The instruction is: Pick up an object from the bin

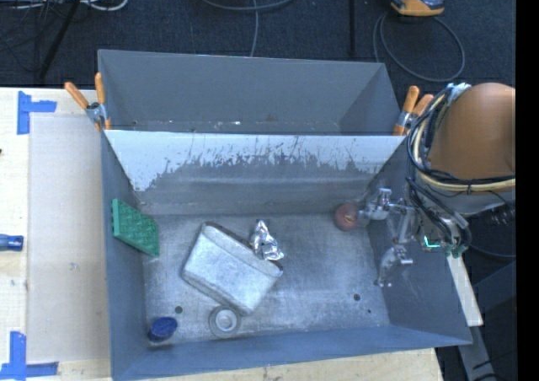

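Observation:
My gripper hangs over the right end of the bin floor, close to the right wall. Its two fingers stand wide apart, open, with nothing between them. A small reddish-brown ball lies just left of the upper finger, near the back wall; I cannot tell whether they touch. The lower finger is over bare floor.
A crumpled foil scrap rests against a flat silvery packet in the middle. A green scouring pad leans on the left wall. A blue cap and a grey ring lie at the front left.

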